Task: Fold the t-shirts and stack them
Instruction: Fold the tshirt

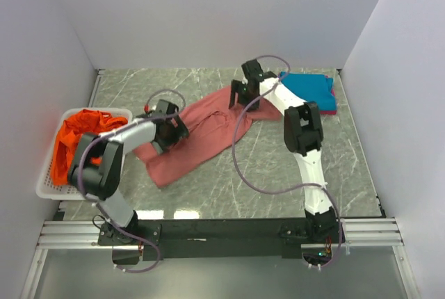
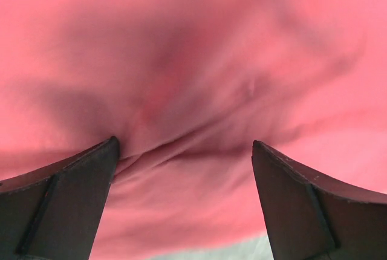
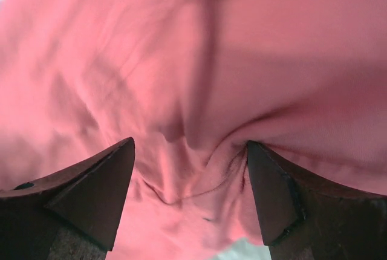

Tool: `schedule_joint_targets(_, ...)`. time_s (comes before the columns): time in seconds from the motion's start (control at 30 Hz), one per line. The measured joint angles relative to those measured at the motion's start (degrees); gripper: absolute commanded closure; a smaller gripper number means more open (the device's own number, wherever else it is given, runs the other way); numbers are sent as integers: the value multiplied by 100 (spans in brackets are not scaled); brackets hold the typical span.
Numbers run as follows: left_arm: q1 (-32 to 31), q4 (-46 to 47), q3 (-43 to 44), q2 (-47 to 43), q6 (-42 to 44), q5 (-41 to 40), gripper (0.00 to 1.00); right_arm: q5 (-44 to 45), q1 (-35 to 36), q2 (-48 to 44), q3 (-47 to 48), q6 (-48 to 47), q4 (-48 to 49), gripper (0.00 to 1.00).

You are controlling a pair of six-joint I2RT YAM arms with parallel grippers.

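Across the marbled bench (image 1: 278, 174), the salmon-red shirt (image 1: 201, 139) lies unfolded mid-frame, slanting from lower left to upper right. The white basket (image 1: 49, 174) at the left edge holds the orange shirt (image 1: 76, 135), apparently untouched. At upper right, the teal shirt (image 1: 309, 90) sits folded on the magenta shirt (image 1: 332, 108): two of four look done. The left pincer (image 2: 184, 144) and right pincer (image 3: 189, 144) press on salmon cloth, jaws apart. Bare bench below offers folding room; walls crowd the stack.
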Motion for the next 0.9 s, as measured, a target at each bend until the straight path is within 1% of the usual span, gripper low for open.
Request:
schedule_joint_targets(0.13,-649,37,-1104,-984,-472,334,1,-409,0,1080,1856,-332,-291,18)
schedule_joint_targets(0.2,-892,151,-1515,-1360,-669,737,1,-667,0,1408,2374,-463,-177,18)
schedule_joint_targets(0.27,-1276,264,-1773,-1589,-872,1067,1,-929,0,1475,2417,-503,61,16)
schedule_joint_targets(0.33,-1582,203,-1805,-1655,-977,1231,1,-1167,0,1469,2308,-494,439,15)
schedule_joint_targets(0.47,-2111,-129,-1707,-1766,-1016,1266,1,-1353,-2,1486,2494,-479,813,14)
schedule_joint_targets(0.57,-2334,-629,-1412,-1987,-1008,1154,1,-1388,-2,1403,2721,-503,1038,14)
schedule_joint_targets(0.67,-2328,-1080,-1038,-2380,-988,761,0,-1283,2,905,2280,-555,1119,14)
schedule_joint_targets(0.73,-2218,-1228,-909,-2721,-966,496,0,-1040,33,356,1735,-595,997,14)
schedule_joint_targets(0.8,-1952,-1346,-916,-2981,-938,387,1,-595,101,-304,1141,-560,756,14)
schedule_joint_targets(0.9,-1248,-1320,-1169,-3180,-817,363,1,-57,352,-1226,155,-415,586,14)
